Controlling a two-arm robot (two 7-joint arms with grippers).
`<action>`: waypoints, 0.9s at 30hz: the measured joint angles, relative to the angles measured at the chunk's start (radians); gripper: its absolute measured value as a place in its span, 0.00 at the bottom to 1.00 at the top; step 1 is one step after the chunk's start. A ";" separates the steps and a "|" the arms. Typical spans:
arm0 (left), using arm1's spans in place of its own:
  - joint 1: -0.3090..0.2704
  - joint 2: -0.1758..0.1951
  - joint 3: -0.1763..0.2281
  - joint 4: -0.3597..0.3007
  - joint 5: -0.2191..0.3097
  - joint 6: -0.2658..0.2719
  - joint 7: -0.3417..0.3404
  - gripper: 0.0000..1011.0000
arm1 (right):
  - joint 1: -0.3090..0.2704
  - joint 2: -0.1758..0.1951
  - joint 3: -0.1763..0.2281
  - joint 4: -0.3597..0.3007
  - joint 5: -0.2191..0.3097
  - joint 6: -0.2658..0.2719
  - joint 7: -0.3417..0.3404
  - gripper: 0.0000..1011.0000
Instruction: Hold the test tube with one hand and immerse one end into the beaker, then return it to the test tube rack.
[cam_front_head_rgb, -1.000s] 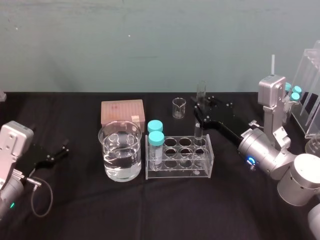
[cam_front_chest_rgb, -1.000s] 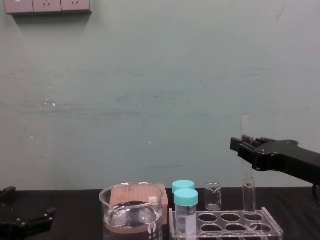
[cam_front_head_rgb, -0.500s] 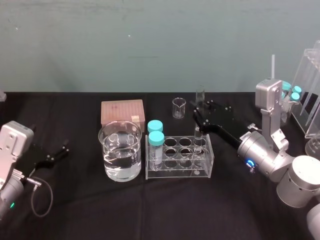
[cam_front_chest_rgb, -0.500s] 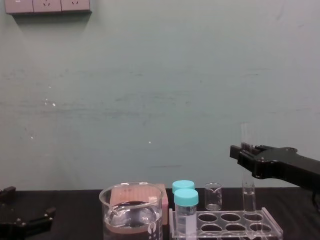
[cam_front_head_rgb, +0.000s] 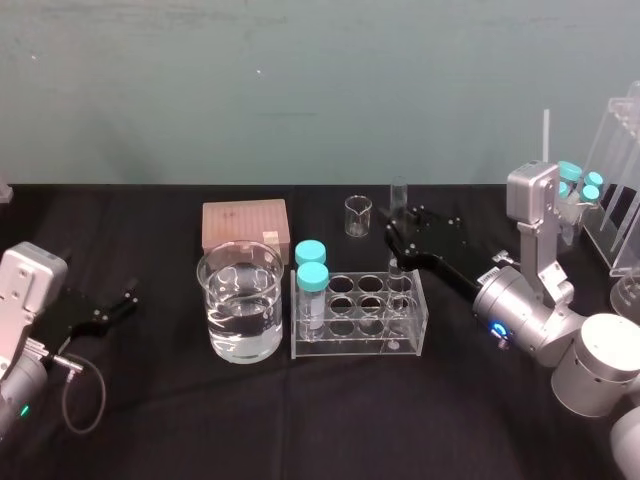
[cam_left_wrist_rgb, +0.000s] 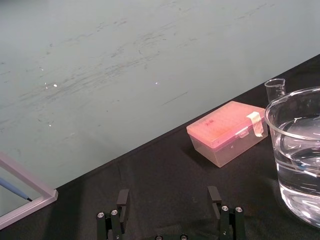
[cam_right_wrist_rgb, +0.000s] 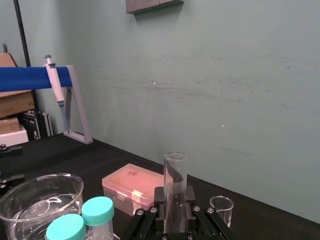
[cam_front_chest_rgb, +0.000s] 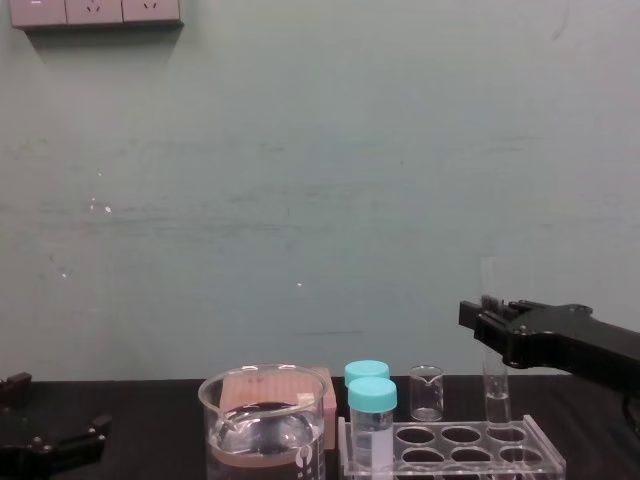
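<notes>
Right hand (cam_front_head_rgb: 400, 243): clamped on the test tube, just above the rack's far right corner.
Test tube (cam_right_wrist_rgb: 175, 172): upright between the fingers, top poking above them, lower end in a rack hole beneath.
Rack (cam_front_head_rgb: 358, 325): directly below the hand.
Beaker (cam_front_head_rgb: 240, 300): well to the hand's left, past the rack, holding water.
Left hand (cam_left_wrist_rgb: 170, 200): fingers apart, parked far left.

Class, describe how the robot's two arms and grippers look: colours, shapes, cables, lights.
Silver-grey arms with rounded joints end in black two-fingered grippers: left gripper, right gripper. A thin grey cable loops from the left wrist. The right arm has a blue light, the left a green one.
</notes>
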 joint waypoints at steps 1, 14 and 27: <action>0.000 0.000 0.000 0.000 0.000 0.000 0.000 0.99 | 0.002 -0.001 -0.001 0.004 0.000 0.000 0.002 0.23; 0.000 0.000 0.000 0.000 0.000 0.000 0.000 0.99 | 0.008 -0.007 -0.007 0.027 -0.006 0.002 0.005 0.23; 0.000 0.000 0.000 0.000 0.000 0.000 0.000 0.99 | 0.013 -0.008 -0.009 0.042 -0.019 0.000 0.001 0.23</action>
